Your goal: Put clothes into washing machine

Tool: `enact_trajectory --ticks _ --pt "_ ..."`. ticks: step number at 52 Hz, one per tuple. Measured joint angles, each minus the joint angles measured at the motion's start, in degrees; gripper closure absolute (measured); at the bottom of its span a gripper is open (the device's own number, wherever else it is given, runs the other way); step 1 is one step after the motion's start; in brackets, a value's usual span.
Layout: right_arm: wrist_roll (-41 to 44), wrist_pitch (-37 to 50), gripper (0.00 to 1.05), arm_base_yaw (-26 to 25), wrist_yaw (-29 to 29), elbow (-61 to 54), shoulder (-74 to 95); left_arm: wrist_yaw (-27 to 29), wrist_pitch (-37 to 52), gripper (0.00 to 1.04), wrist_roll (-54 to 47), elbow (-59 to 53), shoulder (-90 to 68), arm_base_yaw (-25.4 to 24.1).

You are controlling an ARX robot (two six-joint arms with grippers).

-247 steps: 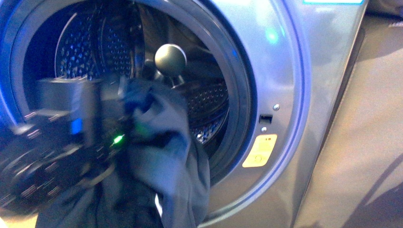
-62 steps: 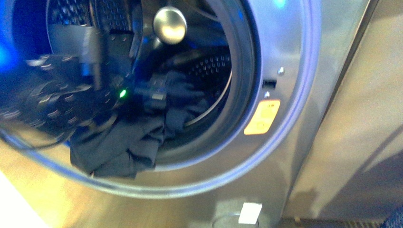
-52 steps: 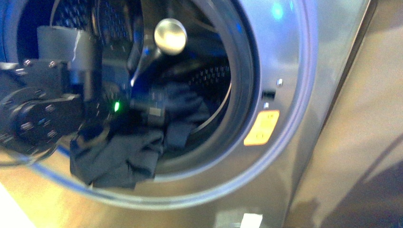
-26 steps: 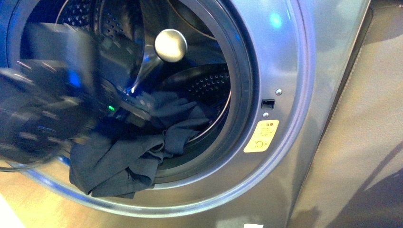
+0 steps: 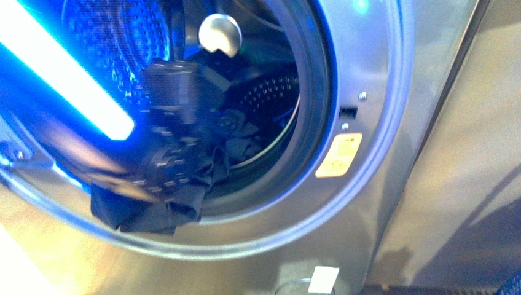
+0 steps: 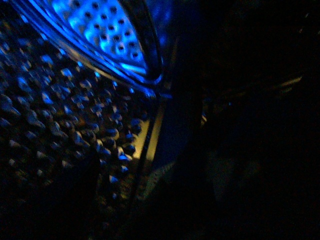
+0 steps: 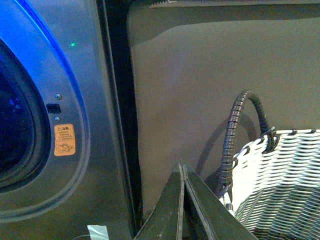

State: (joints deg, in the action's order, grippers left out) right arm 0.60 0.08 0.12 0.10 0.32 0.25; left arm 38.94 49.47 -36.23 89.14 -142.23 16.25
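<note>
At 7 o'clock of the washing machine [image 5: 368, 74] porthole, the clothes [image 5: 153, 209] drape over the gasket; left gripper [image 5: 230, 120] (blurred) state indeterminable; right gripper [image 7: 182, 190] fingers pressed together, empty, beside 1 basket [image 7: 280, 175].

a plain grey-brown wall panel [image 5: 467, 153] fills the right side of the front view, with soft diagonal shadows lying across it, and a dark vertical gap [image 7: 117, 115] runs along its left edge. low on the right of the right wrist view, near that panel, stands a white woven wicker basket [image 7: 280, 185] with a dark ribbed arched handle [image 7: 235, 135] rising at its left rim. a warm yellowish patch of floor or light [image 5: 43, 258] shows at the near left, too blurred to tell which.
</note>
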Motion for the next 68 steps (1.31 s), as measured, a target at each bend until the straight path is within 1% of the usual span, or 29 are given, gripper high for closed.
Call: enact_trajectory --ticks 2,5,7,9,13,15,17,23,24,32,33,36,37,43,45,46,47,51,52,57,62,64,68 --pt "0.0 0.0 1.02 0.0 0.0 0.0 0.0 -0.59 -7.04 0.07 6.75 1.11 0.09 -0.74" --pt "0.0 0.0 1.02 0.0 0.0 0.0 0.0 -3.21 -10.4 0.07 12.79 1.05 0.15 -1.46" --pt "0.0 0.0 1.02 0.0 -0.02 0.0 0.0 -6.78 -12.66 0.07 17.05 0.39 0.33 -1.92" --pt "0.0 0.0 1.02 0.0 -0.02 0.0 0.0 -10.03 -13.92 0.07 21.33 -0.52 1.03 -2.1" --pt "0.0 0.0 1.02 0.0 -0.02 0.0 0.0 -14.01 -14.32 0.07 26.95 -1.81 2.64 -2.16" --pt "0.0 0.0 1.02 0.0 0.0 0.0 0.0 -14.71 -13.46 0.07 28.41 -2.43 3.54 -2.14" --pt "0.0 0.0 1.02 0.0 -0.02 0.0 0.0 -14.64 -12.41 0.1 28.92 -2.78 3.98 -2.14" --pt "0.0 0.0 1.02 0.0 0.0 0.0 0.0 -15.02 -12.07 0.3 30.51 -3.19 5.64 -2.16" --pt "0.0 0.0 1.02 0.0 0.0 0.0 0.0 -15.1 -12.07 0.31 30.64 -3.23 5.75 -2.16" --pt "0.0 0.0 1.02 0.0 0.0 0.0 0.0 -15.19 -11.41 0.62 31.23 -4.81 6.82 -2.14" --pt "0.0 0.0 1.02 0.0 0.0 0.0 0.0 -15.23 -11.41 0.64 31.41 -5.01 6.93 -2.12" --pt "0.0 0.0 1.02 0.0 0.0 0.0 0.0 -15.45 -11.26 0.74 31.54 -6.54 7.72 -1.99" --pt "0.0 0.0 1.02 0.0 0.0 0.0 0.0 -15.45 -11.1 0.76 31.54 -6.84 7.85 -1.99" --pt "0.0 0.0 1.02 0.0 0.0 0.0 0.0 -15.93 -9.53 0.96 31.74 -11.02 10.86 -1.84" --pt "0.0 0.0 1.02 0.0 0.0 0.0 0.0 -16.5 -9.53 1.01 31.85 -12.37 12.04 -1.84" --pt "0.0 0.0 1.02 0.0 0.0 0.0 0.0 -17.18 -9.4 1.02 32.22 -13.31 12.87 -1.84" --pt "0.0 0.0 1.02 0.0 0.0 0.0 0.0 -17.86 -8.98 0.98 32.46 -14.62 13.97 -1.84" --pt "0.0 0.0 1.02 0.0 0.0 0.0 0.0 -19.5 -7.52 0.86 32.72 -18.43 17.05 -1.84" --pt "0.0 0.0 1.02 0.0 0.0 0.0 0.0 -19.93 -6.73 0.81 32.94 -20.39 18.58 -1.84" --pt "0.0 0.0 1.02 0.0 0.0 0.0 0.0 -21.66 -4.07 0.62 33.14 -27.54 23.69 -1.9" --pt "0.0 0.0 1.02 0.0 0.0 0.0 0.0 -23.19 -2.34 0.48 33.29 -32.7 27.23 -2.23" --pt "0.0 0.0 1.02 0.0 0.0 0.0 0.0 -24.15 -1.81 0.4 33.38 -35.6 29.31 -2.49" --pt "0.0 0.0 1.02 0.0 0.0 0.0 0.0 -25.86 -1.66 0.29 33.57 -39.65 32.59 -2.95"
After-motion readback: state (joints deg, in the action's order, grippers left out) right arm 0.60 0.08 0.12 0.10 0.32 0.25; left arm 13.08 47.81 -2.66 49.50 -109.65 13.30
